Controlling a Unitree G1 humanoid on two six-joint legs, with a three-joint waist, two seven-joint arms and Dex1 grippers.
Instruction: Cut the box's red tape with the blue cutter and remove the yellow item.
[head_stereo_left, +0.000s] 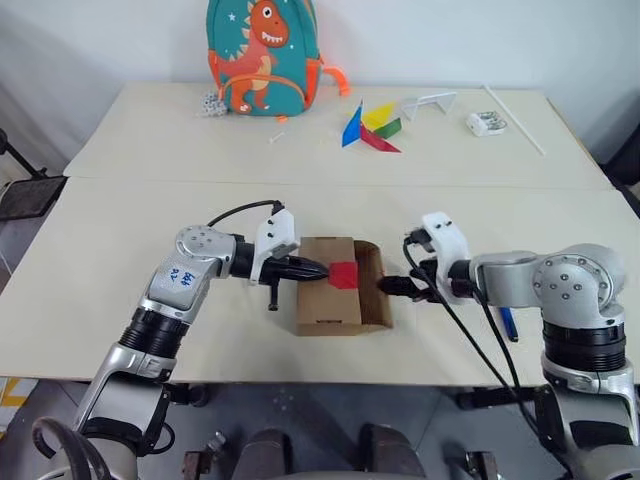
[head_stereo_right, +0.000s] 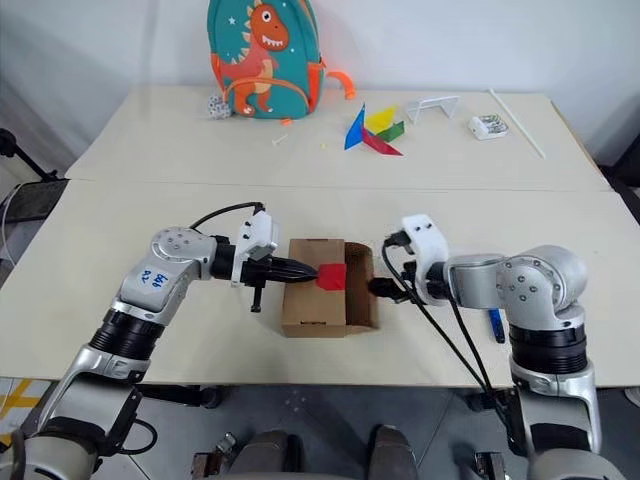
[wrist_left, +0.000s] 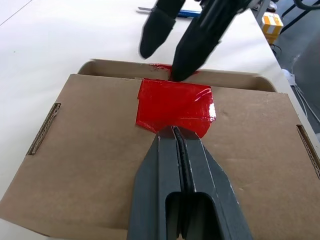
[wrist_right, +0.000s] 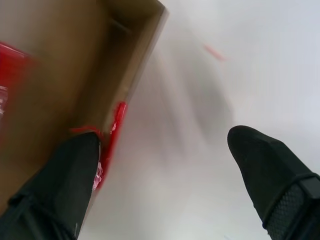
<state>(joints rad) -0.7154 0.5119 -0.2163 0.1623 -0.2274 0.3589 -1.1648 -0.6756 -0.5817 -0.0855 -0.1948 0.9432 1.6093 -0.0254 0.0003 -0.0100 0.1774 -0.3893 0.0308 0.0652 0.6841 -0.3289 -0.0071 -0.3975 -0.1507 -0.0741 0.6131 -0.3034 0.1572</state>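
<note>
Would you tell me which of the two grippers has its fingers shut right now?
The left gripper, fingers pressed together over the red tape on the box; the right gripper stands wide open.

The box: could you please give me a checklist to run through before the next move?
1. Left gripper steadying the box: jaws shut, tip at the edge of the red tape: ok.
2. Right gripper ready: jaws open, beside the raised flap: ok.
3. Tape parted at the seam: ok.
4. Yellow item visible inside: cannot tell.
5. Blue cutter out of the way: on the table, apart from the box: ok.
</note>
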